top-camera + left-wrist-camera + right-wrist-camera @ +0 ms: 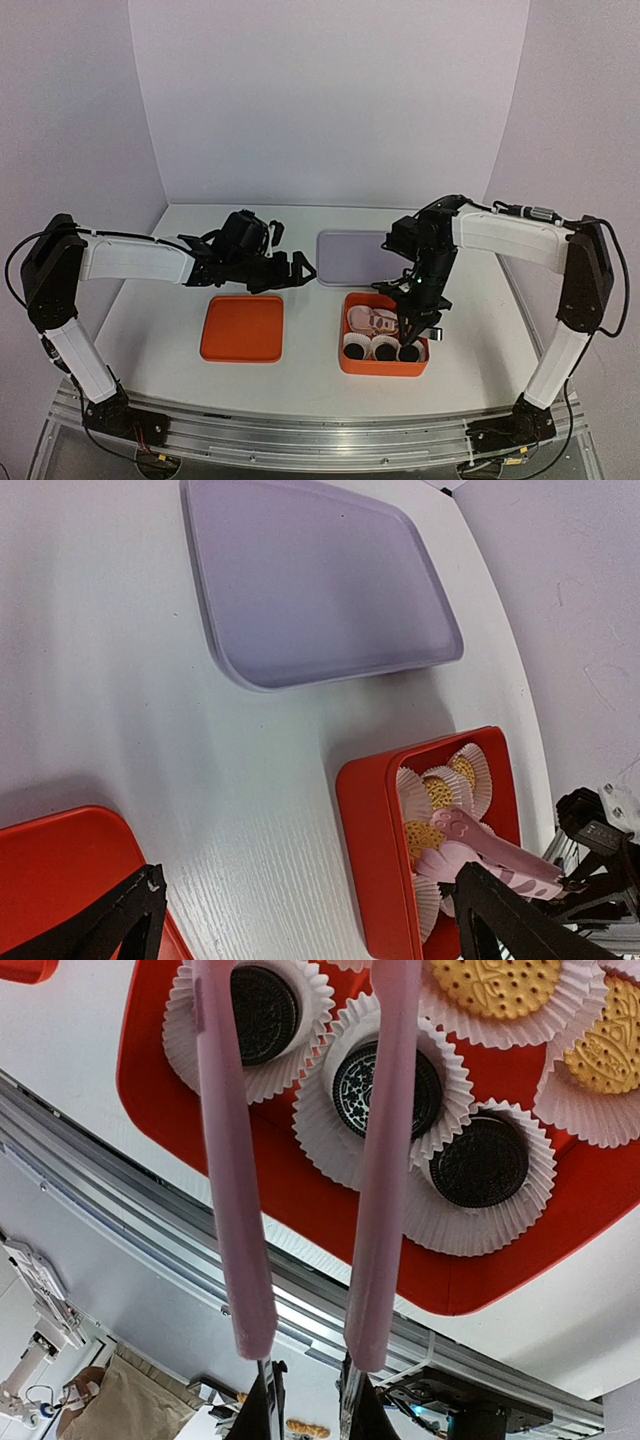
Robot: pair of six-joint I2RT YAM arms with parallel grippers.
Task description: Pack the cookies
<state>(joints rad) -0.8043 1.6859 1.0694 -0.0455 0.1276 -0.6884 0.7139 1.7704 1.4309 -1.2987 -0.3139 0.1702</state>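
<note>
From above, the right hand (418,303) is clamped on one pair of pink tongs (372,318) and hangs over the single orange box (385,368). Just beneath it, along the box's near wall, sit three dark cookies (382,350). The left hand (295,268) hovers with its fingers spread and nothing in them. One orange lid (242,328) lies on the bench (150,330) below it, and one lavender tray (350,245) lies just past its tip.

The left wrist view confirms the left hand (310,885) is wide apart and empty. Ahead of it and to the right, the box (362,860) shows three golden cookies (438,792), one half hidden under the tongs (480,845).

In the right wrist view the right hand (305,1405) grips the tongs (232,1160), whose two arms run forward, parted, with nothing between them. Below them are the three dark cookies (485,1160), each in its own white paper cup (470,1225), with two golden ones in sight farther out. That makes six cookies, all in the box.

My worry is that a tong arm crosses the middle dark cookie, and I cannot tell whether it touches. It could snag a fluted rim and drag the cup or flip the cookie. The lid is off, and both arms reaching for the box together could knock each other.
</note>
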